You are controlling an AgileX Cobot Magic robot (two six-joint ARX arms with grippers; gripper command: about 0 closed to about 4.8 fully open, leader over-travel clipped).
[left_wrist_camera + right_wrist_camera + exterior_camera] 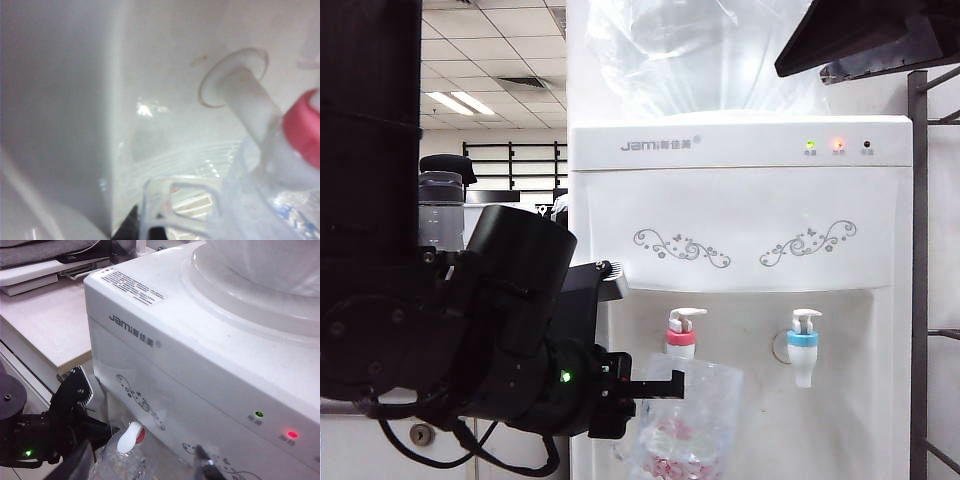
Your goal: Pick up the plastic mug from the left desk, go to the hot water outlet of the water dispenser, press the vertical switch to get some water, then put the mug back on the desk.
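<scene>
The left gripper (655,388) has its jaws closed on the thin loop handle of the plastic mug (690,425), holding the clear mug in the recess of the water dispenser (740,220), directly beneath the hot water outlet (681,338) with its red collar. The mug's rim sits just below the nozzle; whether it presses the vertical switch (688,315) cannot be told. The blue-collared tap (803,345) stands apart to the side. The right gripper (145,462) hangs high above the dispenser's top front edge, jaws spread wide and empty. To the left of the dispenser lies the pale bench (45,325).
</scene>
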